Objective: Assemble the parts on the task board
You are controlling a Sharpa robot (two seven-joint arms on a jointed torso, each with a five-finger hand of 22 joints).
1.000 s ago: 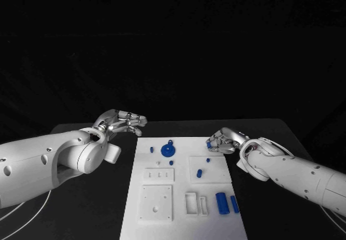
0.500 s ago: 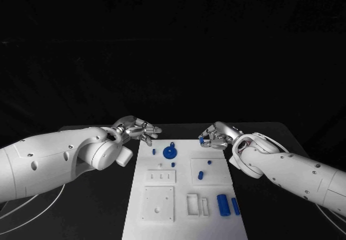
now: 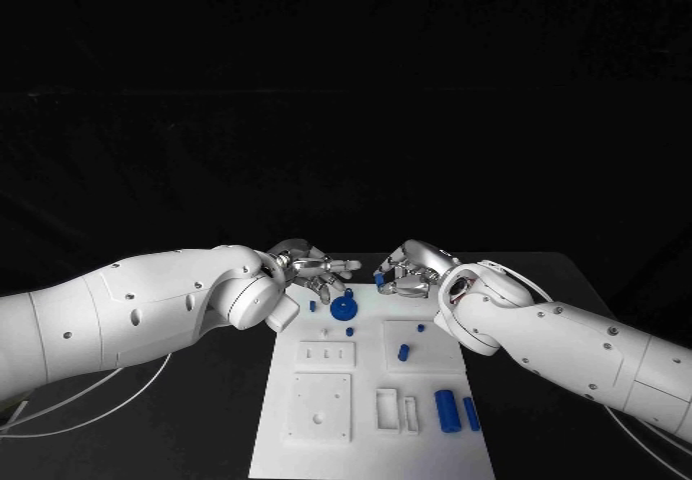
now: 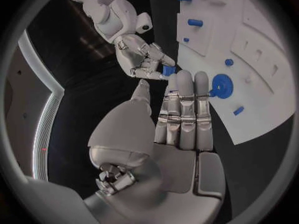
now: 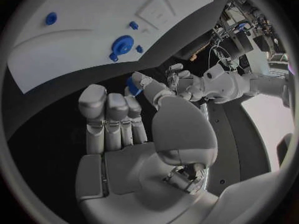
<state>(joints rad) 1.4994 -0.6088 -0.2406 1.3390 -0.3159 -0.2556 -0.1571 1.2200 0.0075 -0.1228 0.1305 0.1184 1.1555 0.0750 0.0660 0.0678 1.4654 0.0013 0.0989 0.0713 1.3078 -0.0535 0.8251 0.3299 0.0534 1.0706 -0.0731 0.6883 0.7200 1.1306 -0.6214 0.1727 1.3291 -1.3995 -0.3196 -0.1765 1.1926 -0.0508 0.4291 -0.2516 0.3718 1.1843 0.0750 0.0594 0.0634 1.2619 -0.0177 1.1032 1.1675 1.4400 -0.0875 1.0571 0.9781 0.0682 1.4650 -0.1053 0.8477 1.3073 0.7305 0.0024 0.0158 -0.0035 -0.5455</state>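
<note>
- Left arm point(image 3: 130, 315): white, reaching in toward the far end of the task board point(image 3: 361, 400), the white plate taken here as the landmark.
- Left hand point(image 3: 310, 270): above the board's far left corner; in the left wrist view its fingers point(image 4: 184, 109) lie straight and side by side, the thumb set apart, with nothing held.
- Small blue peg point(image 3: 315, 306): on the board near its far left corner, just beside the left hand.
- Blue gear point(image 3: 343, 308): on the board's far end, between the two hands; a small blue stub point(image 3: 348, 330) lies just nearer than it.
- Right hand point(image 3: 408, 272): above the board's far right corner, close to the left hand but apart from it; a small blue part point(image 5: 133, 82) is pinched between thumb and fingertip, while the other fingers point(image 5: 109, 114) are curled in.
- Blue pin point(image 3: 402, 351): on the raised square plate in the board's right half, with a smaller blue dot point(image 3: 418, 326) beyond it.
- Two blue cylinders point(image 3: 447, 409): side by side on the board's near right part.
- Right arm point(image 3: 577, 350): white, coming in past the board's right edge.
</note>
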